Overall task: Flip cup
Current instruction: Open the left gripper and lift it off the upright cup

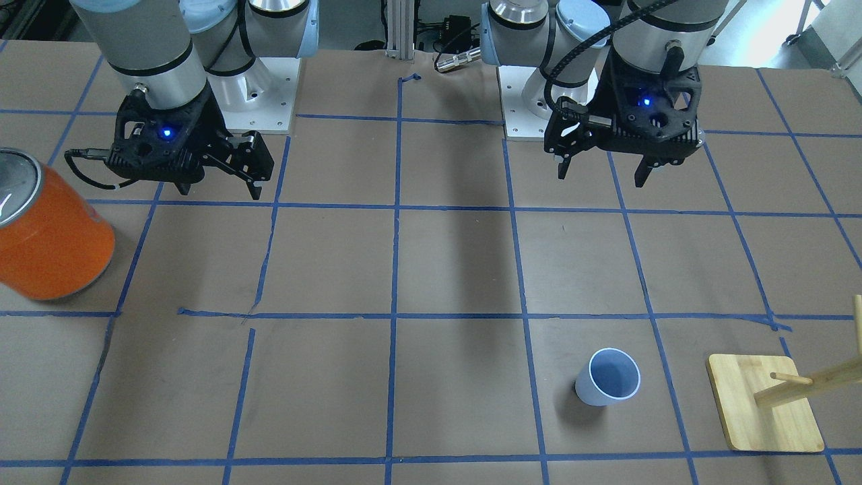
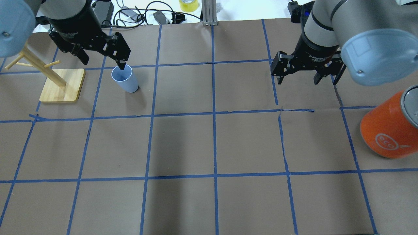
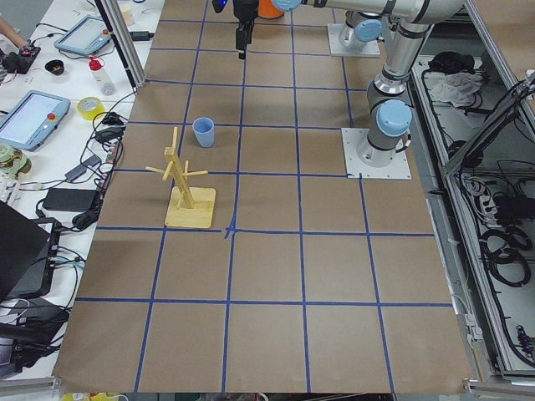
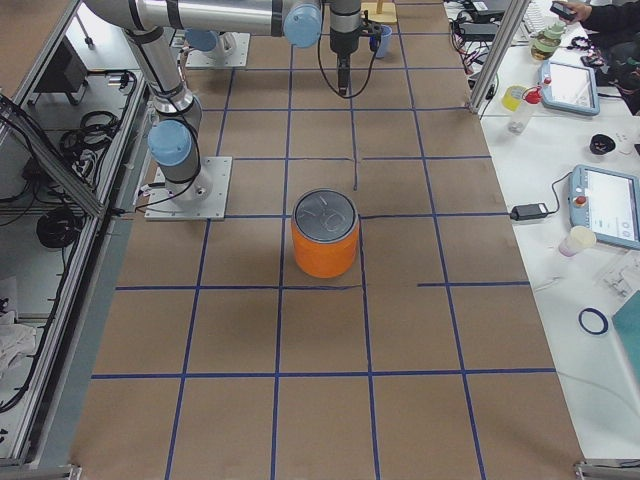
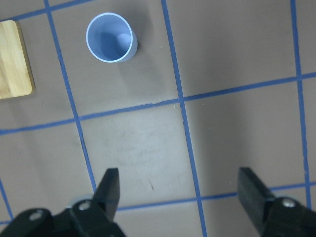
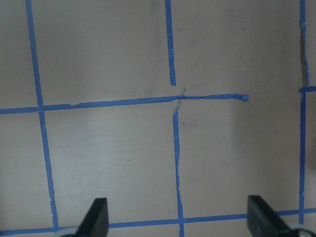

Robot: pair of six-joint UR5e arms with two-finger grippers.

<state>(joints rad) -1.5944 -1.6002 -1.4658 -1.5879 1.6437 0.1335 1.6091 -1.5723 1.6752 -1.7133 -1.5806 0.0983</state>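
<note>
Table (image 2: 215,143): covered in brown paper, marked off in squares with blue tape.

Can (image 4: 325,245): orange, the largest container present. It is stood upright at the robot's right end of the table, well apart from everything else. A silver lid is seen closing the top, so its contents cannot be told.

Rack (image 2: 62,85): a wooden post with pegs on a flat square base, set at the robot's left end.

Left gripper (image 5: 180,192): held above the table with fingers spread wide and nothing between them. It is kept on the robot's side of the cup, apart from it; in the overhead view one fingertip only appears to overlap the rim.

Right gripper (image 6: 178,219): likewise spread wide and empty, held over bare paper, with the can off to its outer side.

Cup (image 5: 110,38): pale blue, stood upright on the table, mouth up. It is placed in the square next to the rack's base, near it but not touching. Its inside is seen down to the bottom in the left wrist view, and nothing is held in it.
</note>
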